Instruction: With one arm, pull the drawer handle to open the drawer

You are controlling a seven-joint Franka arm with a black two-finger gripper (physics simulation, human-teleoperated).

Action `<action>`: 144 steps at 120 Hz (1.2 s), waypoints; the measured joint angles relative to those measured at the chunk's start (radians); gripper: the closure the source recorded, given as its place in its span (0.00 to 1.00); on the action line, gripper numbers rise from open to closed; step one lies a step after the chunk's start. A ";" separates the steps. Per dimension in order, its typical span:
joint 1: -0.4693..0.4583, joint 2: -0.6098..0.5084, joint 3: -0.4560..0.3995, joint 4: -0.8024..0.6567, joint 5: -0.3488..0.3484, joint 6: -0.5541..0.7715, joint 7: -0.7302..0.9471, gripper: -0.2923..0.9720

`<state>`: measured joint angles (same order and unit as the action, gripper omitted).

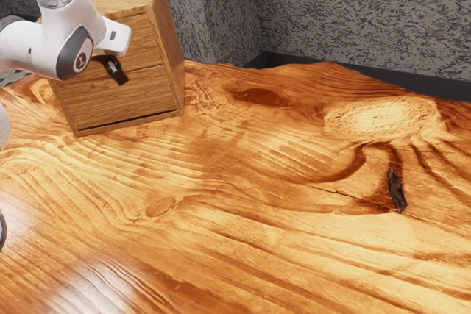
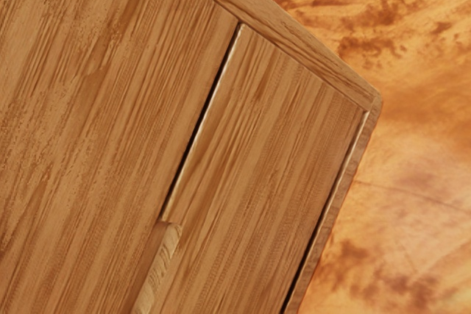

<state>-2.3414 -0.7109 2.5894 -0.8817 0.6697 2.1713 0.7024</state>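
Drawer handle [image 2: 156, 273] right by the gripper [image 1: 115, 70]
Bar lies along the drawer seam [image 2: 202, 123]; gripper wide or narrow, can't tell.

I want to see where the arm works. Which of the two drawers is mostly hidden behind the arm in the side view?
The upper drawer: the white arm covers most of its front, while the lower drawer shows its front almost whole.

place: bare simulated room corner, workshop-like
table [image 1: 280, 211]: glossy knotted wood slab, near to far
walls [image 1: 353, 5]: grey speckled stone, dark baseboard [image 1: 368, 73] far right
furniture: small wooden drawer cabinet [image 1: 147, 93], far left
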 joint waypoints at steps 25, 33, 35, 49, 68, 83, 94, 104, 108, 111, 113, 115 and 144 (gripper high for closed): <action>0.035 -0.022 0.000 0.011 -0.025 0.152 0.137 0.24; 0.066 -0.022 0.001 0.010 -0.030 0.173 0.174 0.23; 0.072 -0.022 0.001 0.011 -0.031 0.177 0.184 0.22; 0.091 -0.027 0.001 0.031 -0.035 0.201 0.243 0.24; 0.094 -0.071 -0.011 0.073 -0.053 0.227 0.320 0.24; 0.093 -0.105 -0.043 0.111 -0.065 0.249 0.379 0.25; 0.093 -0.118 -0.048 0.117 -0.068 0.258 0.415 0.25; 0.093 -0.124 -0.049 0.119 -0.070 0.264 0.444 0.25; 0.093 -0.125 -0.049 0.119 -0.070 0.266 0.454 0.25; 0.093 -0.126 -0.049 0.119 -0.071 0.266 0.461 0.25; 0.093 -0.126 -0.050 0.118 -0.072 0.267 0.466 0.25; 0.093 -0.126 -0.050 0.118 -0.075 0.268 0.470 0.25; 0.090 -0.128 -0.051 0.107 -0.114 0.269 0.521 0.26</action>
<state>-2.2518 -0.8386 2.5388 -0.7750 0.5558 2.4407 1.2232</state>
